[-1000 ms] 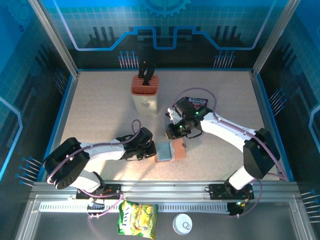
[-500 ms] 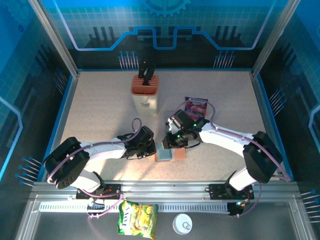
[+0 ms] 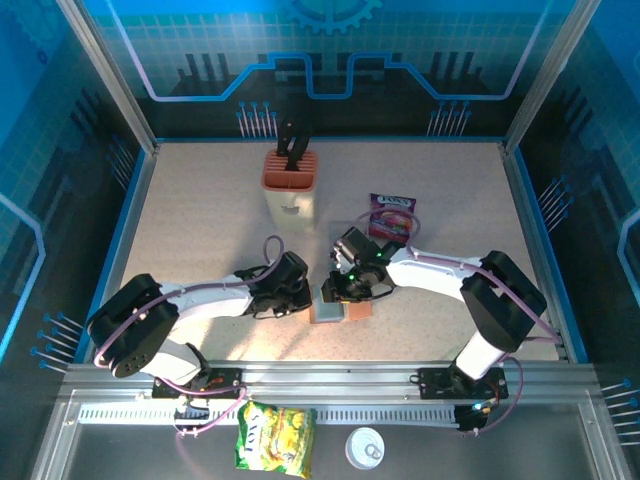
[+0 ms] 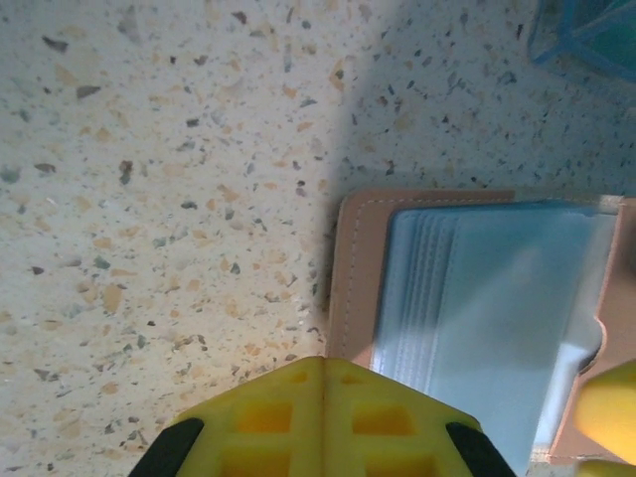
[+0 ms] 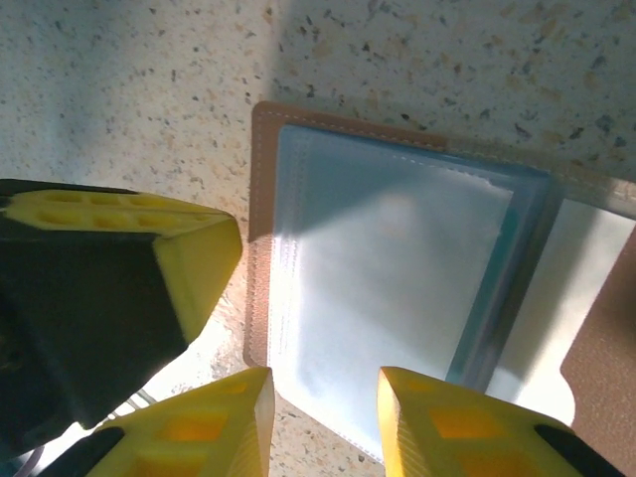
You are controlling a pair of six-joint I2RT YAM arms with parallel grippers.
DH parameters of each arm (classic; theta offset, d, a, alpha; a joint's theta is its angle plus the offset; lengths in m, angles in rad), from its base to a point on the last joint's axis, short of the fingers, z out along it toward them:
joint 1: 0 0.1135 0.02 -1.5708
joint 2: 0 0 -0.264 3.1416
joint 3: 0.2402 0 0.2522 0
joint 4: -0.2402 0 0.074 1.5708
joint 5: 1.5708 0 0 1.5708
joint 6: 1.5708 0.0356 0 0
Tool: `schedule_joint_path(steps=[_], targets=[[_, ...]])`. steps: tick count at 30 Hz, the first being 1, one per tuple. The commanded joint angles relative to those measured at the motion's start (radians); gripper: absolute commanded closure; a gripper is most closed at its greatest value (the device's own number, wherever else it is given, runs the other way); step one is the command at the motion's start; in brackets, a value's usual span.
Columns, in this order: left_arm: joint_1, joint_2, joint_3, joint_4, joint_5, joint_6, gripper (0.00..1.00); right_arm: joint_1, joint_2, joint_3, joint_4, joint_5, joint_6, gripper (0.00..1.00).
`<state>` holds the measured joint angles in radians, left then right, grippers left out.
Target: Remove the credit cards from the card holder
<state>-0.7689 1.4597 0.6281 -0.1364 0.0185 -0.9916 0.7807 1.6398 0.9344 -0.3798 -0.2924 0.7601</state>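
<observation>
The card holder (image 3: 330,312) lies open on the speckled table, a brown rim (image 5: 260,199) around grey-blue pockets (image 4: 477,308). The credit cards are tucked inside; a teal strip (image 5: 500,288) between the pocket leaves may be one card's edge. My left gripper (image 3: 303,297) is shut, and its yellow tips (image 4: 323,417) rest at the holder's left brown edge with nothing between them. My right gripper (image 3: 337,292) hovers over the holder from the far side. Its jaws (image 5: 323,422) stand open over the near edge of the pocket sheet, holding nothing.
An orange-topped beige knife block (image 3: 290,185) stands at the back centre. A purple snack packet (image 3: 390,215) lies behind the right arm. A yellow-green packet (image 3: 275,437) and a white lid (image 3: 365,448) sit on the shelf below the rail.
The right gripper has come forward and left from the snack packet to above the card holder, and its jaws have opened. The left arm has stayed put.
</observation>
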Motion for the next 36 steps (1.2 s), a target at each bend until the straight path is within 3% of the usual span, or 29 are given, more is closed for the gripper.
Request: schedule_joint_path(steps=[1, 7, 20, 36], targets=[[0.002, -0.025, 0.031, -0.024, -0.005, 0.026, 0.98, 0.015, 0.020, -0.013, 0.007, 0.006, 0.011, 0.67], [0.002, 0.004, 0.054, -0.006, 0.079, 0.034, 0.97, 0.015, 0.026, -0.013, 0.004, 0.010, 0.011, 0.67], [-0.007, 0.042, 0.020, -0.032, 0.022, 0.037, 0.99, 0.016, 0.055, -0.013, 0.039, -0.033, 0.003, 0.68], [-0.001, 0.093, 0.005, -0.021, 0.028, 0.031, 1.00, 0.008, 0.031, -0.021, -0.029, 0.038, -0.011, 0.70]])
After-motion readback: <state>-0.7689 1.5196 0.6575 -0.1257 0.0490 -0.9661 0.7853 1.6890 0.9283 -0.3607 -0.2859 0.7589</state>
